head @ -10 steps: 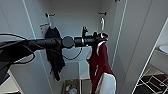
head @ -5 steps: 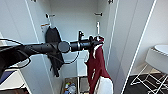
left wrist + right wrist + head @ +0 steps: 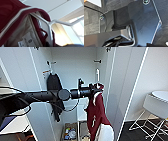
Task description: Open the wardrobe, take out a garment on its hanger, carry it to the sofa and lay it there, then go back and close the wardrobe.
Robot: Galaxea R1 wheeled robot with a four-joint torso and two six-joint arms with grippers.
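Note:
The wardrobe (image 3: 125,84) stands open, both white doors swung wide. My left arm reaches in from the left, and my left gripper (image 3: 96,88) is shut on the hanger (image 3: 97,74), whose whitish hook stands upright just below a black peg (image 3: 98,61). The garment (image 3: 97,112), a maroon jacket with a white sleeve, hangs down from the gripper in front of the wardrobe's right half. Up close, the white hanger (image 3: 60,21) runs inside the jacket's maroon collar (image 3: 11,13), above a white label.
A long black garment (image 3: 53,84) hangs at the wardrobe's inner left. Small items (image 3: 70,133) lie on the wardrobe floor. A white seat on thin wire legs (image 3: 157,100) stands on the dark floor to the right.
The left arm and the jacket have sunk a little. The view has shifted slightly.

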